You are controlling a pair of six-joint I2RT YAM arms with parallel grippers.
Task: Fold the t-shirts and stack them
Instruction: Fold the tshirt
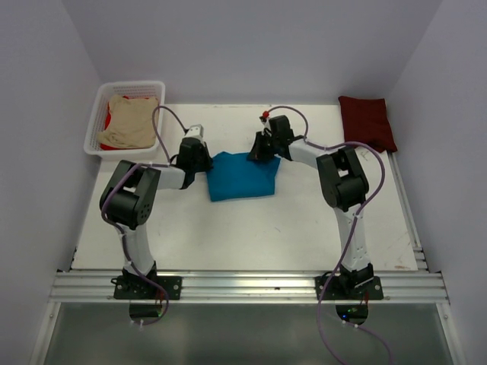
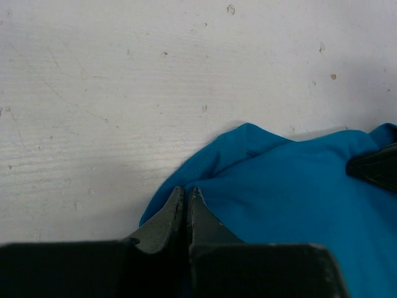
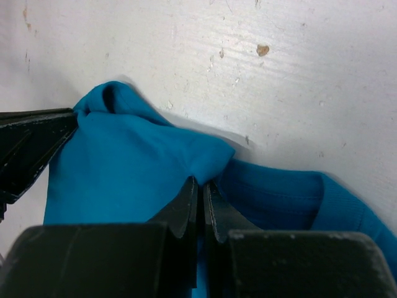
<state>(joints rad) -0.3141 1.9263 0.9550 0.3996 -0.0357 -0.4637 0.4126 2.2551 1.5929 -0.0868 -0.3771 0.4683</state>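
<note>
Left gripper (image 2: 187,190) jaws are pressed together at the far left corner of the teal t-shirt (image 1: 242,176), and a thin lip of cloth appears to be pinched between the tips. Right gripper (image 3: 200,181) jaws are likewise closed. They are clamped well in from the right corner, on the far edge of the same shirt, where a layer is gathered into a soft peak beside the ribbed neckband.

Both holds are set along the far edge of the cloth, one at the left end and one nearer the middle. This is judged to be preparation for carrying that edge over in a single even fold, since two pinches keep limp fabric from sagging in the middle.

The shirt is a matte, smooth knit with rounded creases. It lies as a rough rectangle, already partly folded, in the middle of the table (image 1: 266,228), whose white surface is scuffed and flecked with small chips.

Well apart, at the far right corner, a maroon t-shirt (image 1: 367,120) is laid folded as a compact block, which is taken to be the start of the stack. At the far left, a white plastic lattice basket (image 1: 129,84) holds a crumpled beige t-shirt (image 1: 131,122) over a red t-shirt (image 1: 109,125). Neither has been folded yet.
</note>
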